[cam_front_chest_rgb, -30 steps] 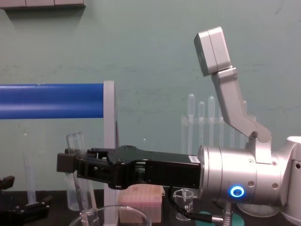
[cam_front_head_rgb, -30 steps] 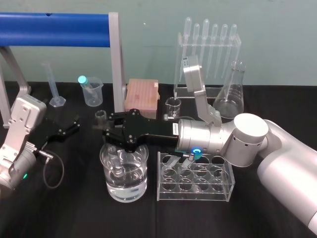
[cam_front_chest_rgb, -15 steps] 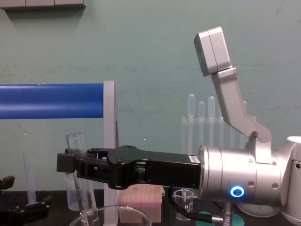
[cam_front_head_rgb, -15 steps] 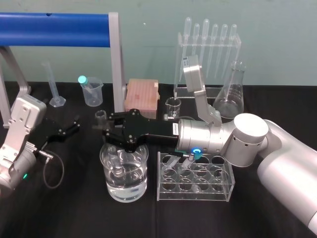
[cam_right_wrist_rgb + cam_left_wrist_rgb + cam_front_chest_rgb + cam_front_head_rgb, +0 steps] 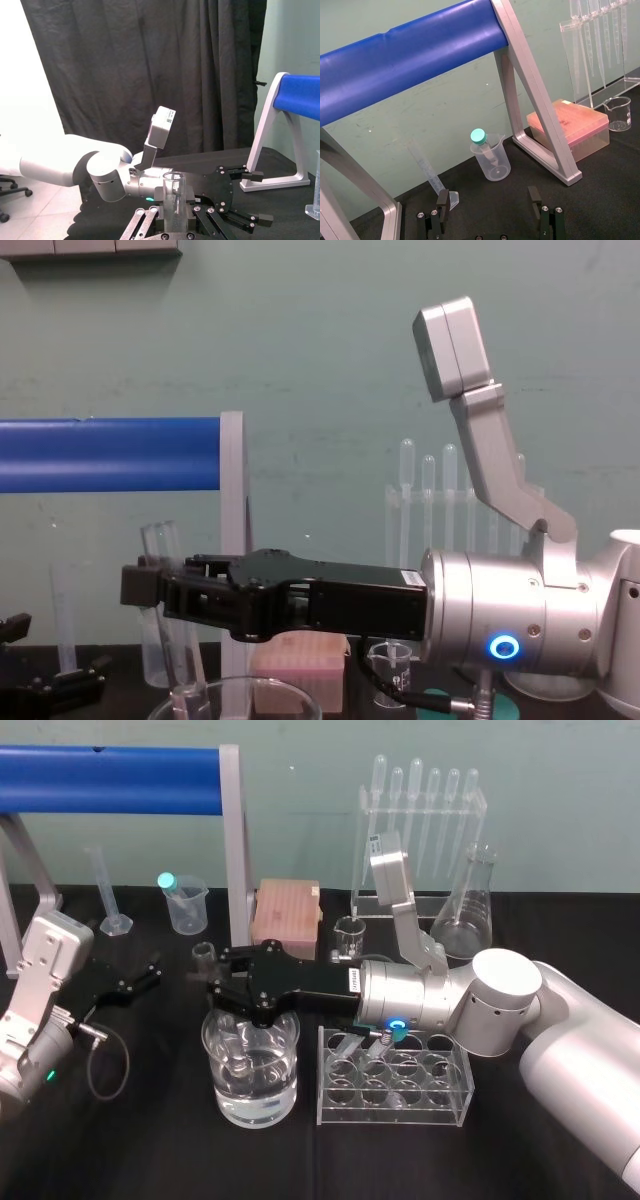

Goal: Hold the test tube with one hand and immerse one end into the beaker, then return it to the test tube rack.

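Observation:
My right gripper (image 5: 213, 978) reaches leftward over the beaker (image 5: 222, 1105) and is shut on the test tube (image 5: 204, 953), a clear tube with a flared open rim. The tube leans slightly, and its lower end dips into the water in the beaker. From the chest, the test tube (image 5: 160, 545) passes down through the right gripper (image 5: 150, 585) towards the beaker (image 5: 240, 687) rim. The right wrist view has the test tube (image 5: 173, 187) clamped between both fingers. The clear test tube rack (image 5: 393, 1075) stands just right of the beaker. My left gripper (image 5: 140, 975) rests open at the left.
A blue bar on a grey frame (image 5: 232, 840) stands behind the beaker. Along the back are a graduated cylinder (image 5: 110, 895), a plastic beaker with a teal-capped tube (image 5: 186, 902), a pink box (image 5: 287, 910), a small glass beaker (image 5: 349, 932), a pipette stand (image 5: 420, 830) and a conical flask (image 5: 465, 910).

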{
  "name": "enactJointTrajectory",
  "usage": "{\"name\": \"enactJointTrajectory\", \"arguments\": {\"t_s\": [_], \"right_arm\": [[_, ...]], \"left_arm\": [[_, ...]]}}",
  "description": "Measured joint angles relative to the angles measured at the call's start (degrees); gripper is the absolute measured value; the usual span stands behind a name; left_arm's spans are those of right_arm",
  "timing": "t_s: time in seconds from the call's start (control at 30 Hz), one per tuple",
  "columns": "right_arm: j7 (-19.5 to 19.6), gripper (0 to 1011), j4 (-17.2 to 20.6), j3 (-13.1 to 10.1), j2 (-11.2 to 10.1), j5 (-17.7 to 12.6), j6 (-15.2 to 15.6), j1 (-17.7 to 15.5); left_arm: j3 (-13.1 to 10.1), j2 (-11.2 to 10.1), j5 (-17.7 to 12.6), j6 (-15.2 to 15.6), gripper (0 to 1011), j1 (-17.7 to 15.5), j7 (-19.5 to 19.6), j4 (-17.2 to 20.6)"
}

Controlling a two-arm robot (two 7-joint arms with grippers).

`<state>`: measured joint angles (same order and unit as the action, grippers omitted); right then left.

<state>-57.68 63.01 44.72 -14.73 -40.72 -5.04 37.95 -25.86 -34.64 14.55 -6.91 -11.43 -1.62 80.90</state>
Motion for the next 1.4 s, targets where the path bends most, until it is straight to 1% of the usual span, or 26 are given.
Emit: {"name": "enactJointTrajectory", "arguments": {"t_s": [1.4], "right_arm": [[0.0, 227, 0.0, 0.0, 0.0, 0.0, 0.0, 0.0]], "left_arm": [[0.0, 0.0, 0.0, 0.0, 1000, 0.0, 0.0, 0.0]]}}
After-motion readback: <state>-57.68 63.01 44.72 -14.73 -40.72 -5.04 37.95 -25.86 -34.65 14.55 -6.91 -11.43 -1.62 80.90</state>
